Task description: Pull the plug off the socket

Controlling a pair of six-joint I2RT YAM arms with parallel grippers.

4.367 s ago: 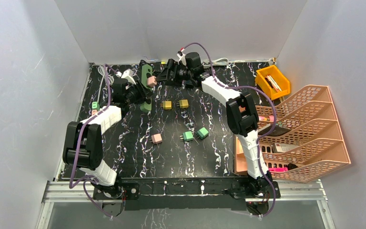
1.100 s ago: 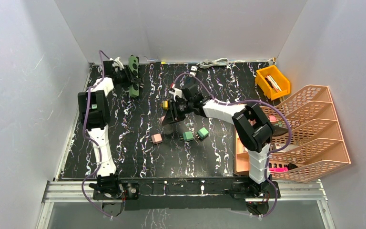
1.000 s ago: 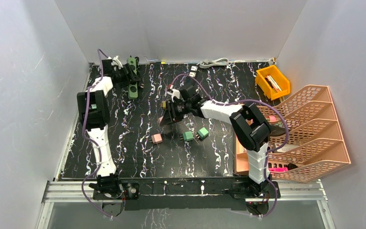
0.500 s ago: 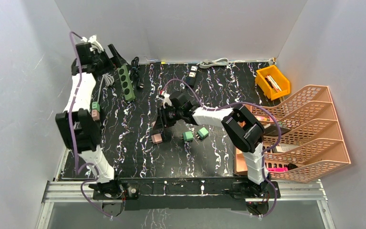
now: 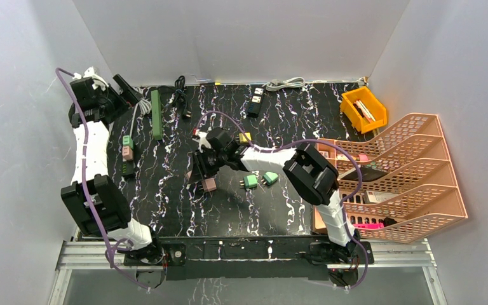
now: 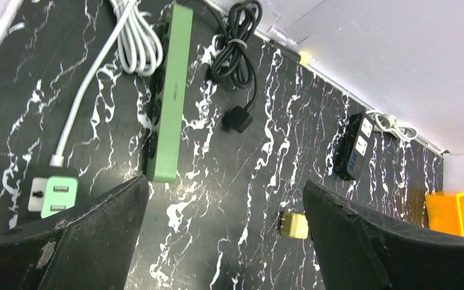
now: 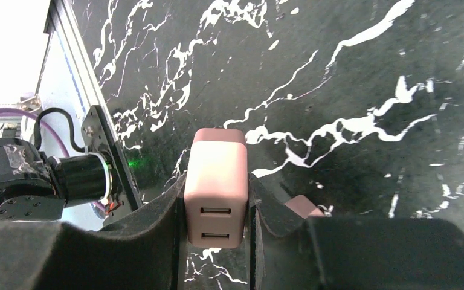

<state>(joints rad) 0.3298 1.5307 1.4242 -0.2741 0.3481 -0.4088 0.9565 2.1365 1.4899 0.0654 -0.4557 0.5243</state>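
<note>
Right jaws, pink plug (image 7: 215, 187) pinched between

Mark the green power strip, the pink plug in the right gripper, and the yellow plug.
green power strip (image 6: 170, 90), left wrist view, middle of its long green face
pink plug (image 7: 215, 178), right wrist view, centre of its body
yellow plug (image 6: 295, 226), left wrist view, centre of its body

A lab test booth: plain white walls (image 5: 241, 38) box in a black marbled table (image 5: 178, 210).
</note>
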